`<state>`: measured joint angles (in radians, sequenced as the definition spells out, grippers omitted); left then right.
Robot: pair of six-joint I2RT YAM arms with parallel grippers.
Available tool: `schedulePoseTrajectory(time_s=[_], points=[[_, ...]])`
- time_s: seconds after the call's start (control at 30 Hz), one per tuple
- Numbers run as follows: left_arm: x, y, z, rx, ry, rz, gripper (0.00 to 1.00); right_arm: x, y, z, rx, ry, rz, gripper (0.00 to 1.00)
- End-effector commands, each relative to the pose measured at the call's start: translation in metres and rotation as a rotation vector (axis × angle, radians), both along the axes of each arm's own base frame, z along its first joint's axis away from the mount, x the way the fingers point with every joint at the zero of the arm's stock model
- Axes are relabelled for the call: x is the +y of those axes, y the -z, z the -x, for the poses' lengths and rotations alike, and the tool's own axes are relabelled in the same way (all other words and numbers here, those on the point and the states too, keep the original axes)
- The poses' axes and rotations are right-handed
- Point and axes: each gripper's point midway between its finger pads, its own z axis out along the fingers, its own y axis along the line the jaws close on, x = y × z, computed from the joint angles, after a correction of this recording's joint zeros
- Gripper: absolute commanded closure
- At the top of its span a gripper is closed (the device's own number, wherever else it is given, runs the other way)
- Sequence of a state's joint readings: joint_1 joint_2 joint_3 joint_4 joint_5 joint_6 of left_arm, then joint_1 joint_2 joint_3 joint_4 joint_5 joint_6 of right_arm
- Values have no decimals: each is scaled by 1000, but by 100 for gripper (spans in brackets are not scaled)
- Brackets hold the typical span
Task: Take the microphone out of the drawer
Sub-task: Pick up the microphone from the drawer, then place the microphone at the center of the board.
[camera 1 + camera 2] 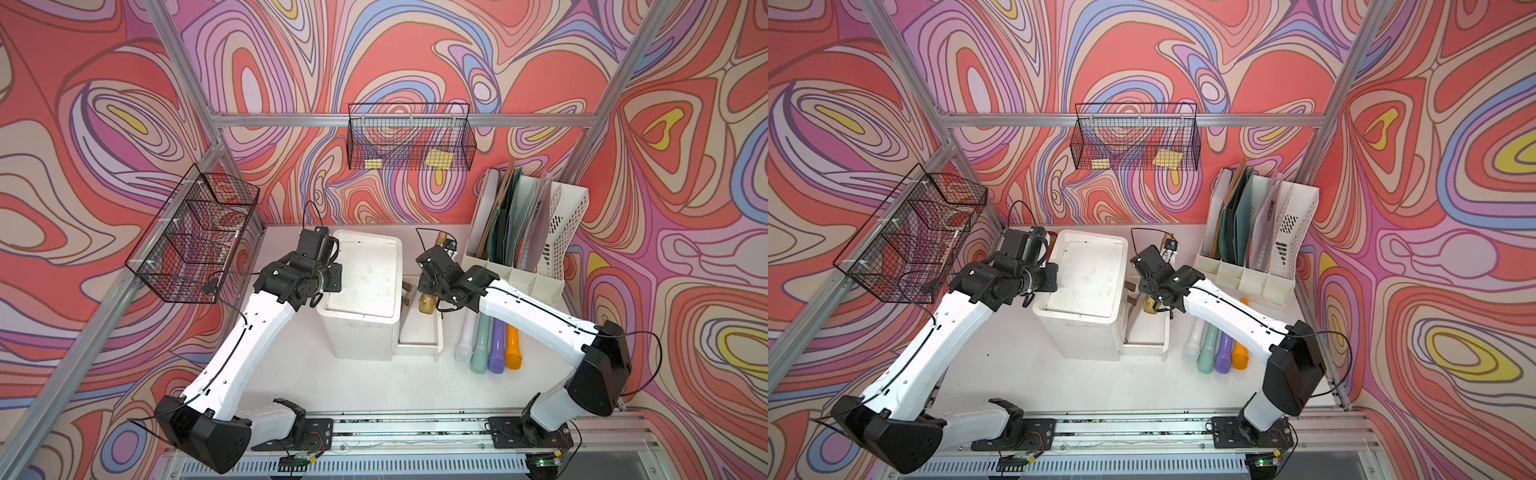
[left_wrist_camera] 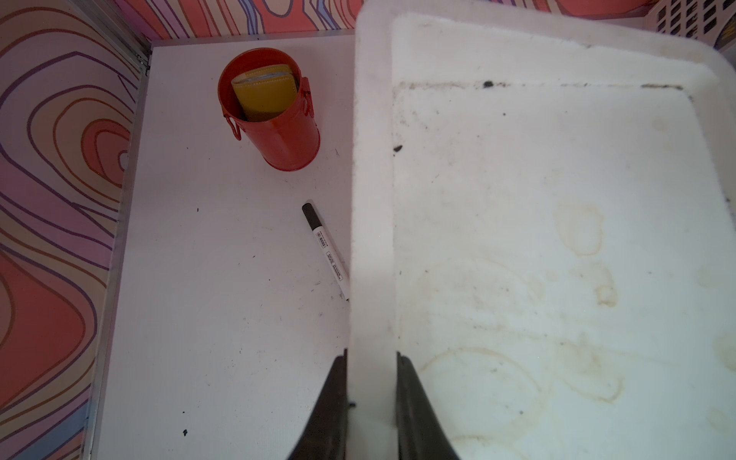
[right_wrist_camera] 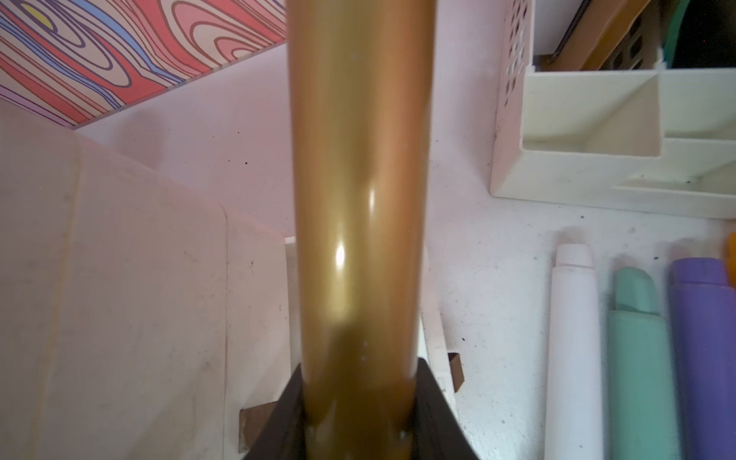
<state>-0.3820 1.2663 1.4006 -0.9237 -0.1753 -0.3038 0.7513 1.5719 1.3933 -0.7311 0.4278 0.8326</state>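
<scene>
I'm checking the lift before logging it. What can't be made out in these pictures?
- Microphone: right wrist view, both ends cut off by the picture's edges; in both top views the right arm covers its middle.
- Drawer: both top views, inside partly covered by microphone and arm; other contents unknown.
- Marker: left wrist view, label too small to read.
- Left gripper: clamped on the cabinet rim; in both top views its wrist hides the fingers.

Overhead stereo pair; two close wrist views
</scene>
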Motion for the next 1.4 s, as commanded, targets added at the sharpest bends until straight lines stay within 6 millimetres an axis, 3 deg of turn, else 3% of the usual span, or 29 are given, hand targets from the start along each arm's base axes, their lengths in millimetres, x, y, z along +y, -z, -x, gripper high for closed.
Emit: schedulePoseTrajectory(time_s=[0.0, 0.3, 0.53, 0.73, 0.9, 1.37], points=[[0, 10, 13, 72, 32, -31, 100, -23, -14, 5, -43, 17, 71, 91], [0, 10, 13, 73, 31, -32, 100, -50, 4, 27, -10, 44, 81, 91], [0, 11, 13, 76, 34, -32, 100, -68, 37, 38, 86, 71, 40, 90], [1, 11, 13, 74, 34, -36, 100, -84, 80, 41, 225, 116, -87, 90], [2, 11, 13, 74, 32, -41, 100, -83, 102, 40, 291, 107, -174, 91], [3, 12, 15, 79, 28, -44, 100, -68, 150, 43, 485, 93, -184, 90]])
